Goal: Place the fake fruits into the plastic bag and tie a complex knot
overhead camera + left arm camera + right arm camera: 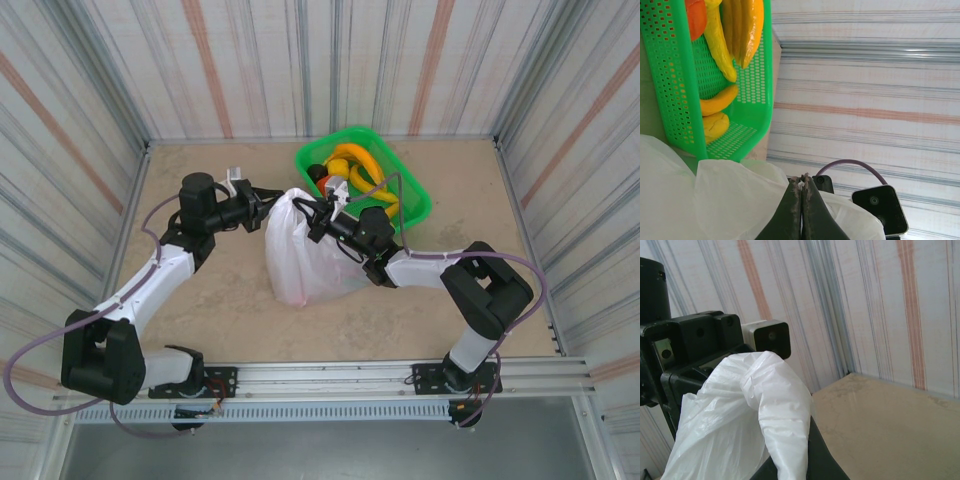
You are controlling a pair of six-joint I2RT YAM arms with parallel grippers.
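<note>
The white plastic bag (300,255) stands bulging at mid-table, its contents hidden by the film. My left gripper (272,203) reaches its top from the left, jaws shut on a sliver of bag film (801,181). From the right, my right gripper (322,213) is shut on a twisted strand of the bag (785,410) that drapes over its finger (822,460). Whether the bunched film between them forms a knot I cannot tell. Fake fruits, yellow bananas (352,158) (720,45) and an orange piece (696,15), lie in the green basket (415,200).
The green mesh basket (675,90) sits just behind the bag, against the back right. Striped walls (90,110) close in the tan table (200,330) on three sides. In the right wrist view the left arm's black wrist (690,340) looms close behind the bag.
</note>
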